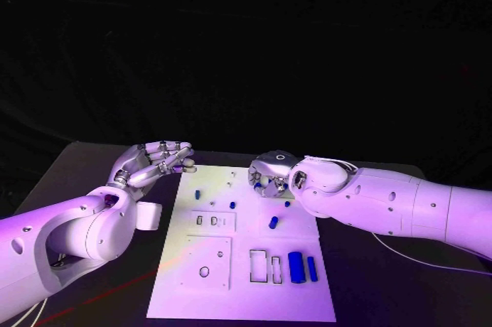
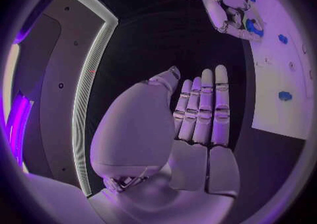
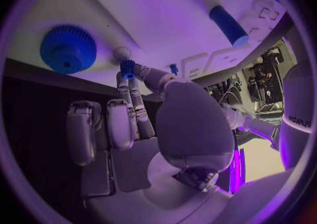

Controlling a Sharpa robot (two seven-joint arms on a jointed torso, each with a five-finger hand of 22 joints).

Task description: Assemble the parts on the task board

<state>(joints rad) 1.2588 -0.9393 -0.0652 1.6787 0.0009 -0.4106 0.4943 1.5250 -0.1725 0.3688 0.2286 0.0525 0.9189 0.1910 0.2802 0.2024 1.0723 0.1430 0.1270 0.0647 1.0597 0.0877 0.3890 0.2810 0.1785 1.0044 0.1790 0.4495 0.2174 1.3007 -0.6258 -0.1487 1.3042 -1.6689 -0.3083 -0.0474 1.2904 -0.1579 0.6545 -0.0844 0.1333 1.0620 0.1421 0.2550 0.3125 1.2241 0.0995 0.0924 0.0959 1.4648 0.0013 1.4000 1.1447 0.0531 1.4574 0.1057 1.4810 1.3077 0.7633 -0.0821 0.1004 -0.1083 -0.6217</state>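
Head view first: we see the metallic left hand (image 1: 153, 162) beside the flat white task board (image 1: 241, 309), fingers straight, released, grasping nothing. Smooth blue cylinders (image 1: 296, 267) lie near the board's rectangular slots. At its far edge the right hand (image 3: 142, 118) pinches a small ribbed blue part (image 3: 127, 68) near a toothed blue gear (image 3: 68, 49).

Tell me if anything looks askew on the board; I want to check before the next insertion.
Nothing looks damaged or spilled. The task board lies flat. One small blue cylinder stands upright mid-board, apart from the two parts beside the slots. The right hand pinches a small blue gear; the left hand holds nothing.
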